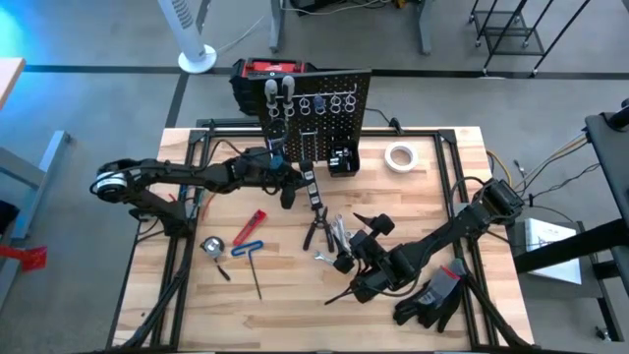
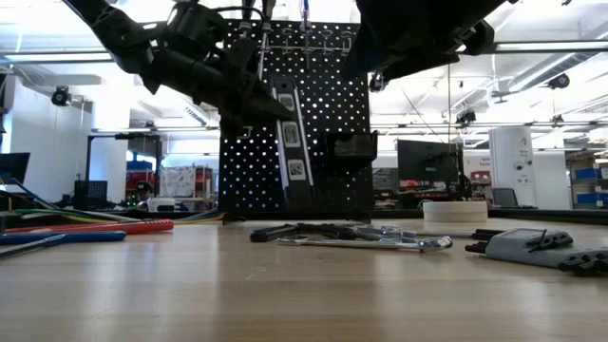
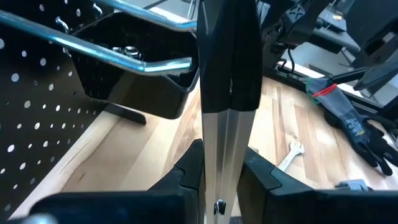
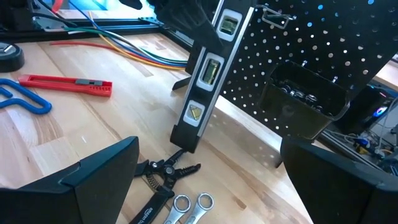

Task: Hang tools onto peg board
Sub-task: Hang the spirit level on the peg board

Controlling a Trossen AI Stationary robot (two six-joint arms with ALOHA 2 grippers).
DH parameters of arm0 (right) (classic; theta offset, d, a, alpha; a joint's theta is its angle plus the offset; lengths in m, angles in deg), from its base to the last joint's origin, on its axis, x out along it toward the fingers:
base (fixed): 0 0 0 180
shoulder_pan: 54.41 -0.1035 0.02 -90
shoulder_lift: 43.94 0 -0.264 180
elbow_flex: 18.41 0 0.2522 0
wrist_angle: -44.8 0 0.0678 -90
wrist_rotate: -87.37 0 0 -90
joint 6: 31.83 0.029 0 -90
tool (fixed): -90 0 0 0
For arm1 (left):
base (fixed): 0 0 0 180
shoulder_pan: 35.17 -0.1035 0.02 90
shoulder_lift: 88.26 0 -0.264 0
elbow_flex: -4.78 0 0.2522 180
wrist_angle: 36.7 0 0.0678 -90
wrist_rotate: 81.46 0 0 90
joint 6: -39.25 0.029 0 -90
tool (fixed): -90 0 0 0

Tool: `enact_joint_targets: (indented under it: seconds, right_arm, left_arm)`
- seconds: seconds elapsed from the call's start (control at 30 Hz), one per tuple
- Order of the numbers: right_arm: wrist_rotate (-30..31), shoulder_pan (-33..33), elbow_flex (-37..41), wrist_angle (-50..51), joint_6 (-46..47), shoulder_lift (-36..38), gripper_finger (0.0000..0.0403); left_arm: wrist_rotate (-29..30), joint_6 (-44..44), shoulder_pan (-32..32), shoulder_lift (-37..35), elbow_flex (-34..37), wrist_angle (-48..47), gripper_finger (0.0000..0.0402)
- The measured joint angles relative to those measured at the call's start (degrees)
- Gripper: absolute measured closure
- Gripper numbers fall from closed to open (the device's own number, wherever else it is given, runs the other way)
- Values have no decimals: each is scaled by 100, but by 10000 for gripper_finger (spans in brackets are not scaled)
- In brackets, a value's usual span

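**Level gripped in front of the peg board**

Here the left gripper (image 1: 287,185) is clamped on the level (image 4: 210,74), holding it slanted just before the peg board (image 1: 319,98). Stiff, smooth and probably light, it suits an end grip. The right gripper (image 1: 366,265) waits, jaws apart, over the wrenches (image 4: 189,205); the right wrist view best shows the level's vials

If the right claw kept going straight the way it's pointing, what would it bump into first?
Probably the small black level, held tilted by the left claw in front of the black perforated peg board. The open right claw faces it, though depth is unclear.
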Motion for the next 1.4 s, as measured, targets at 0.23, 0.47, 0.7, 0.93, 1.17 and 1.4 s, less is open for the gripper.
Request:
enact_joint_targets:
  seconds: [0.23,0.47,0.7,0.93,1.17,1.4]
  right_arm:
    - [0,0,0,-15,-47,0,18]
    - [0,0,0,-17,-57,0,18]
    - [0,0,0,-20,-68,0,18]
    - [0,0,0,-22,-75,0,18]
    - [0,-2,0,-37,-94,0,18]
    - [0,-4,0,-48,-95,0,18]
  left_arm:
    - [-5,2,-15,0,2,-158,360]
    - [113,16,-36,-127,2,-146,360]
    - [110,23,-148,-284,9,-392,360]
    - [115,-57,-153,-273,11,-480,360]
    - [92,-182,-211,-264,16,-520,360]
    - [-1,-133,-216,-271,22,-504,360]
